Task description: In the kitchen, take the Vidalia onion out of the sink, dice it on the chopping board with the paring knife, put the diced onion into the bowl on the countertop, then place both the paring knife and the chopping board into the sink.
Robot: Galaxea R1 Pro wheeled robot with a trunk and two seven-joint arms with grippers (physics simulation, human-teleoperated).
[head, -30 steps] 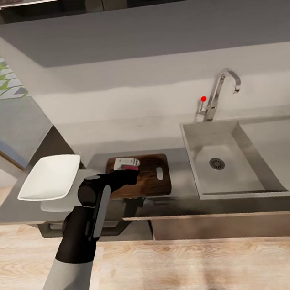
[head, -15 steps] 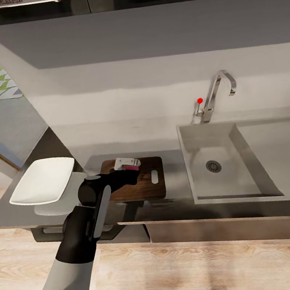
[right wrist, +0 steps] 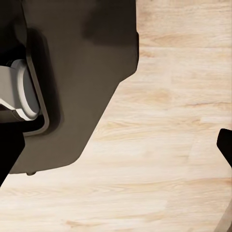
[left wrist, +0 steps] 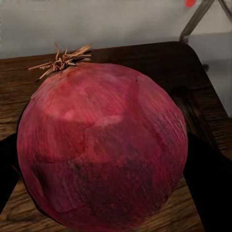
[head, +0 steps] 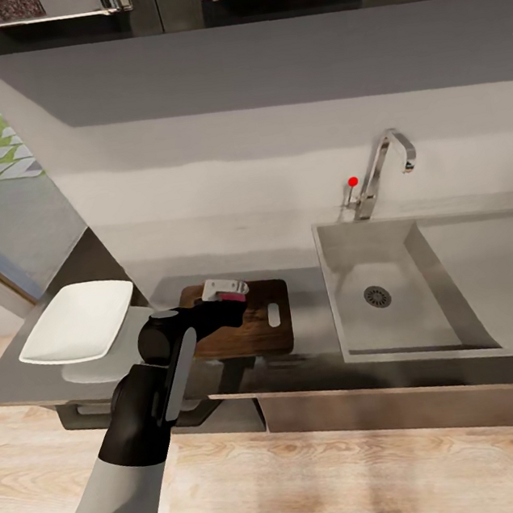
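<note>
The left gripper [head: 228,295] is clamped on the Vidalia onion [left wrist: 101,147], its dark fingers [left wrist: 210,186] pressing against the bulb's two sides with the jaws spread just as wide as the onion. In the left wrist view the onion sits squarely between the fingers, red-purple and papery, with its dry root tuft pointing away from the camera and slightly upward. Under and behind it lies the chopping board [left wrist: 159,60], dark brown wood; whether the onion touches the board or hangs just above it cannot be told.

The head view gives the wider layout. The left gripper is over the board's [head: 249,323] left half, and a small patch of the onion's [head: 231,297] red skin shows beneath the pale gripper body. The board's oval slot is at its right end, towards the sink [head: 376,297], which lies just to the right in the countertop [head: 317,338], with the chrome tap [head: 382,165] and its red knob behind it. The white bowl [head: 78,321] rests on the countertop to the left of the board, near it but apart.

The right wrist view looks down at the light wood floor [right wrist: 159,145] beside a dark part of the robot's base [right wrist: 77,72]. A dark fingertip [right wrist: 226,145] of the right gripper shows at the edge; how its jaws stand cannot be told.
</note>
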